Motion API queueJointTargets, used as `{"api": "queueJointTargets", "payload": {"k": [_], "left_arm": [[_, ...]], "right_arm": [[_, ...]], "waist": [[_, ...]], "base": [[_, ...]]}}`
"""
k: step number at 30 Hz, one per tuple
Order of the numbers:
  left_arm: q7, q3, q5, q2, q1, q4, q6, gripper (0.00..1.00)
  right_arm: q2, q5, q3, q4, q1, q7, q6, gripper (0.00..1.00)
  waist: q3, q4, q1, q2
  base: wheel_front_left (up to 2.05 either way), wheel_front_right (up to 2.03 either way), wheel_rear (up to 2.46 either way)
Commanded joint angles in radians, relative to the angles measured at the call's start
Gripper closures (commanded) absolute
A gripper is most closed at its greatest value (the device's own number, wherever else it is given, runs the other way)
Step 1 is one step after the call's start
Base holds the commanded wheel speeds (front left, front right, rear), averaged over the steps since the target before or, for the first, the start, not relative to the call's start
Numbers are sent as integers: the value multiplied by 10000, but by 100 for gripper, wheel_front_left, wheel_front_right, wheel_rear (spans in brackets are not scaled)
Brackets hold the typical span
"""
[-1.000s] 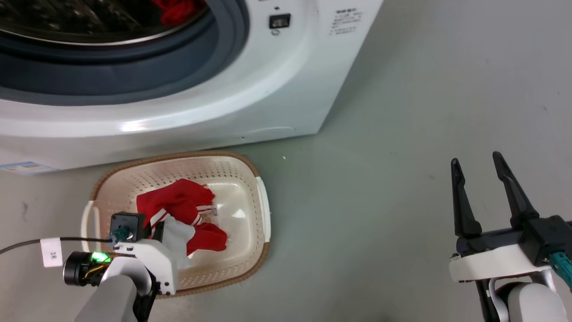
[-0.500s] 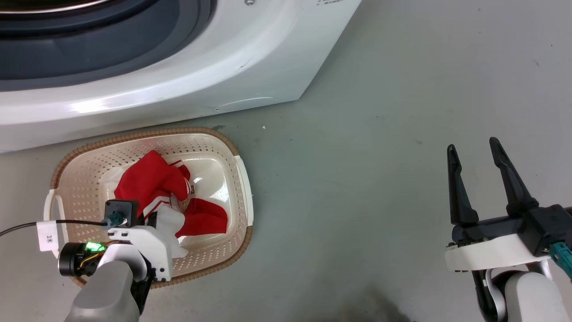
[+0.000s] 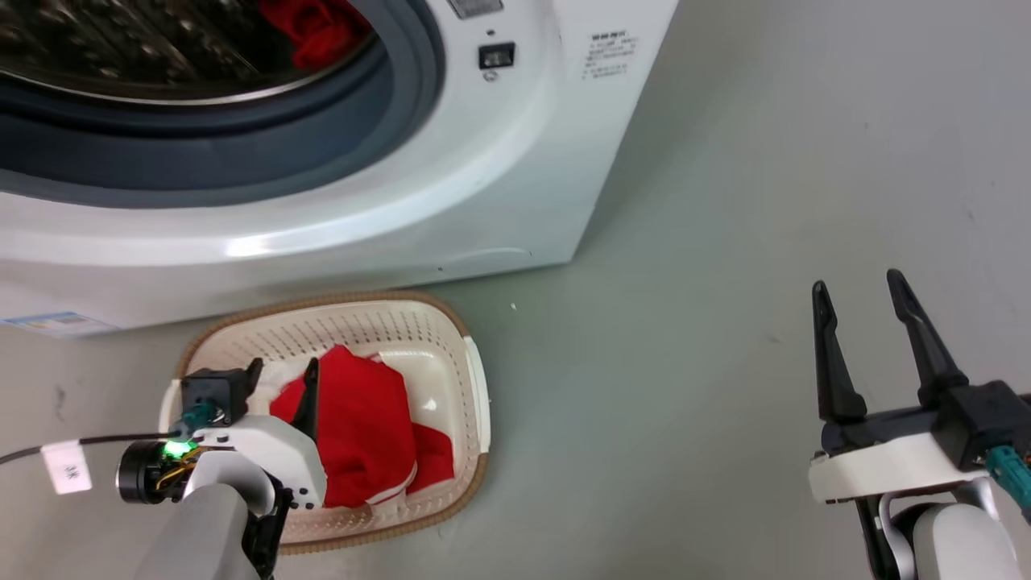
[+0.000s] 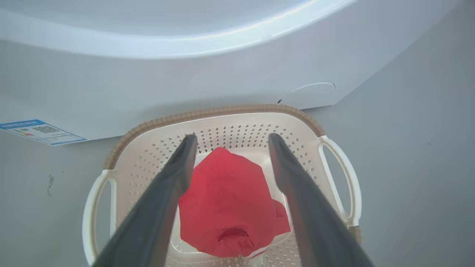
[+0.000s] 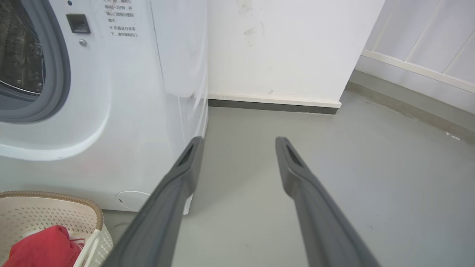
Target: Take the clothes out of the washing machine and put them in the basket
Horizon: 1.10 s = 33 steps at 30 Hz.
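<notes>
Above the cream plastic basket (image 3: 477, 379), the left gripper (image 4: 232, 137) now hangs wide open, its soft red clothes (image 3: 362, 435) dropped inside, so the red piece (image 3: 318, 28) in the white washing machine (image 3: 483, 161) comes next.

washing machine (image 3: 451, 201): 1 | basket (image 3: 477, 387): 1, side handles (image 4: 349, 178): 2 | clothes (image 3: 362, 435): 1 red heap in basket, piece count unclear, plus 1 red bundle (image 3: 318, 28) in drum | left gripper (image 3: 284, 366) + right gripper (image 3: 856, 283): 2 total, 2 dark fingers each | blue sticker (image 4: 41, 131) on machine: 1
</notes>
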Motion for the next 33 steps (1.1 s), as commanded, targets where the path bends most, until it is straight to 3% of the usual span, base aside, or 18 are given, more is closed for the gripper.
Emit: {"api": "queueJointTargets", "payload": {"k": [1,10,18,28,33], "left_arm": [[-26,232,92,-43,322,-397,63,0],[-27,1526,1225,-582,2463,-4013,77,0],[-28,2597,2010,-1360,4174,-6394,54,0],[-28,3318,2481,-1805,4708,-7986,-308,0],[-28,3250,2713,-1541,4031,-8316,-478,0]], "right_arm": [[13,-45,-32,22,134,-21,-10,0],[13,-109,-171,156,677,-21,-10,0],[13,-55,-105,221,1266,-20,-10,0],[12,28,101,143,1449,-20,-10,0],[12,197,114,-35,1125,-20,-10,0]], "waist": [[-588,303,0,0],[-1908,652,0,0],[-2809,679,0,0],[-3007,391,0,0],[-2297,-8,0,0]], "base": [[0,0,0],[0,0,0],[0,0,0],[0,0,0],[0,0,0]]}}
